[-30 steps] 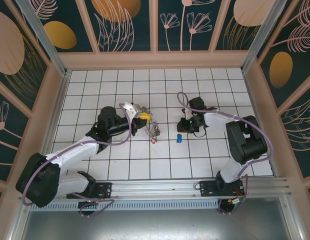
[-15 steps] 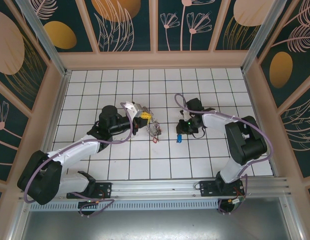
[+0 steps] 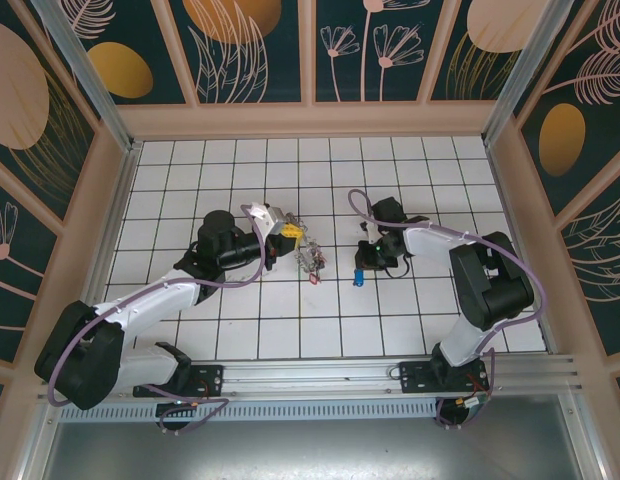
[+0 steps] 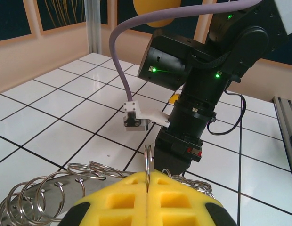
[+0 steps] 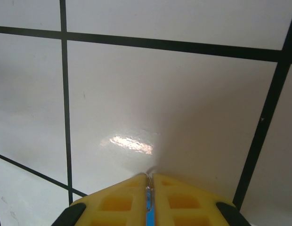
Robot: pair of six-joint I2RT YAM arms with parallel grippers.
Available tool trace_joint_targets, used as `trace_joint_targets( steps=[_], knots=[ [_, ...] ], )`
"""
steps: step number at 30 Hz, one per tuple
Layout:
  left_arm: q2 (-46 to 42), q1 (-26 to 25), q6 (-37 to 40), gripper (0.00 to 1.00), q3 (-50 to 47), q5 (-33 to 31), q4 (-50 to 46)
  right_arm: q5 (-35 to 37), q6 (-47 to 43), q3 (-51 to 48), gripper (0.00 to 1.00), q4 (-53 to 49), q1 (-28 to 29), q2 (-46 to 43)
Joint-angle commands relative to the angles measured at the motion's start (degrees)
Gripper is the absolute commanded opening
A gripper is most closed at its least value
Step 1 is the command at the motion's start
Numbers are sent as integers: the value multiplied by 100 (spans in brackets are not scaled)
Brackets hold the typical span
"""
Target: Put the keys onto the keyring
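My left gripper (image 3: 291, 233) is shut on the keyring (image 3: 309, 260), a thin metal ring that stands upright between its yellow pads (image 4: 117, 200). Several small rings and keys (image 4: 40, 188) hang from the keyring (image 4: 147, 160) at the lower left, and a red tag (image 3: 312, 281) lies beneath the bunch. About one tile to the right, my right gripper (image 3: 362, 262) points down at the floor. Its yellow pads (image 5: 117, 202) are shut on a blue-tagged key (image 5: 149, 207), whose small ring pokes out at the tips. The blue tag (image 3: 358, 277) touches the tile.
White tiled floor (image 3: 290, 330) with black grout lines, walled by beige panels (image 3: 310, 120). The right arm's black wrist (image 4: 198, 89) stands close in front of my left gripper. Open tiles lie at the back and front of the floor.
The right gripper has closed tighter on the blue-tagged key and shifted slightly left. The left arm with the keyring has barely moved.
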Motion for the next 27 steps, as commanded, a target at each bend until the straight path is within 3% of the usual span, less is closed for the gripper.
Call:
trace_joint_targets(
  steps=[1, 27],
  knots=[
    [-64, 9, 0, 0, 166, 109, 310, 52, -27, 27, 11, -60, 42, -166],
    [-116, 10, -40, 0, 146, 120, 292, 101, 10, 22, 7, -16, 93, -116]
  ],
)
